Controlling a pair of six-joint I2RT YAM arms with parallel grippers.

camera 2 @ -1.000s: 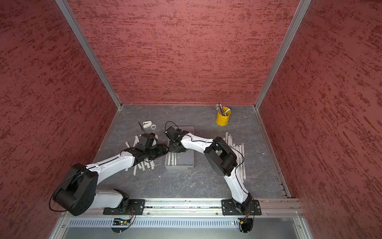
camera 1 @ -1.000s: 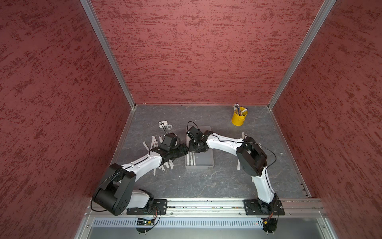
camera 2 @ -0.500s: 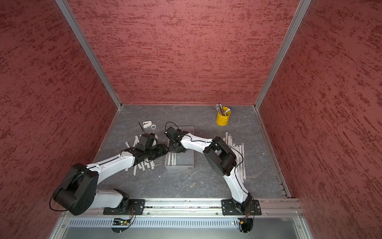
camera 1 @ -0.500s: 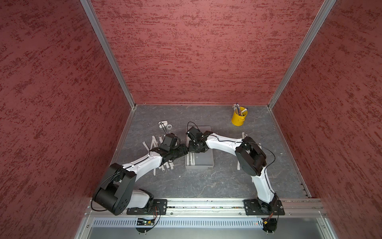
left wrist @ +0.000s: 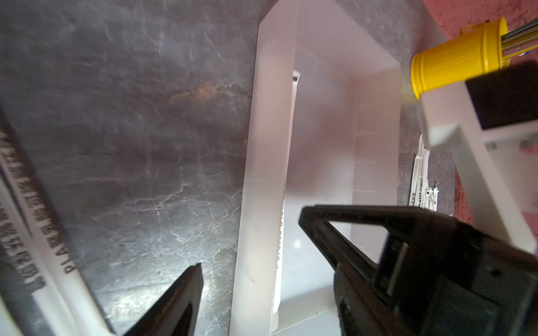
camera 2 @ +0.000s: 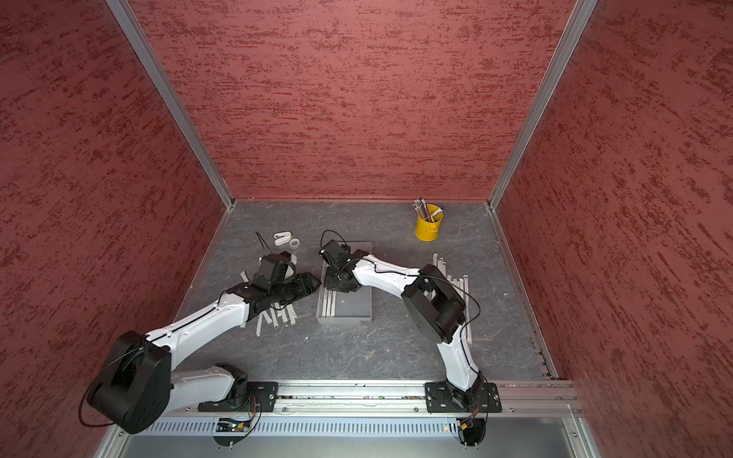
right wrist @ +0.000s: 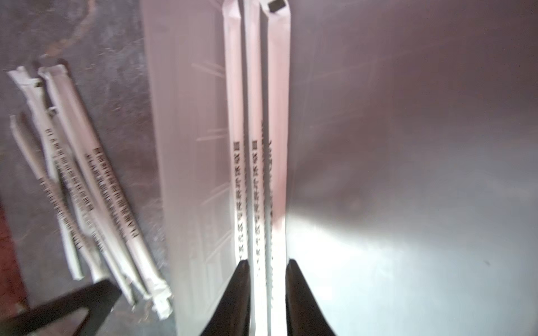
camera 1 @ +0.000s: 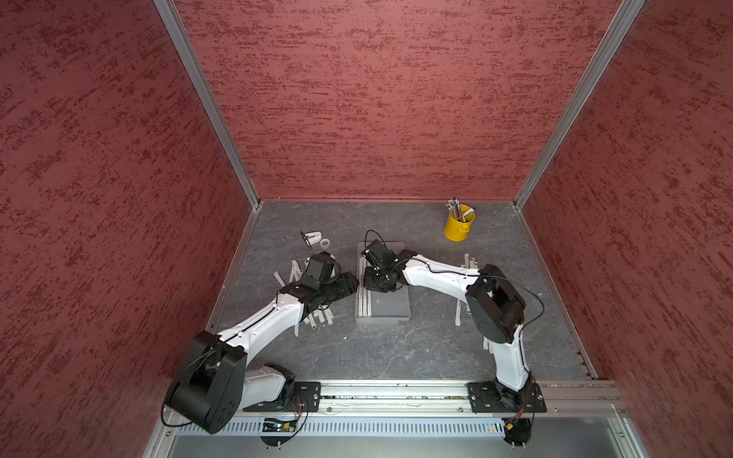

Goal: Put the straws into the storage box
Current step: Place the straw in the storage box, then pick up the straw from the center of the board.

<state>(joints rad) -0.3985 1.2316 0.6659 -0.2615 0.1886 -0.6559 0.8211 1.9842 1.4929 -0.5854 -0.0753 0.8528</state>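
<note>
The storage box (camera 1: 390, 301) (camera 2: 353, 305) lies mid-table, with three straws (camera 1: 364, 301) (right wrist: 256, 145) side by side along its left wall. My right gripper (camera 1: 378, 284) (right wrist: 267, 261) points down into the box. It is open by a narrow gap that two of those straws fill. My left gripper (camera 1: 356, 283) (left wrist: 250, 238) is open and holds nothing, with the box's left wall (left wrist: 267, 145) between its fingers. Loose straws (camera 1: 317, 317) (right wrist: 87, 174) lie left of the box under the left arm. More straws (camera 1: 460, 313) (camera 2: 462, 285) lie to the right.
A yellow cup (camera 1: 458, 228) (left wrist: 454, 58) holding pens stands at the back right. A white tape dispenser (camera 1: 313, 238) and a small roll sit at the back left. The right arm's white link (left wrist: 465, 145) crosses above the box. Red walls close in three sides.
The right gripper's jaws have parted a little over the straws in the box. Both arms have barely moved.
</note>
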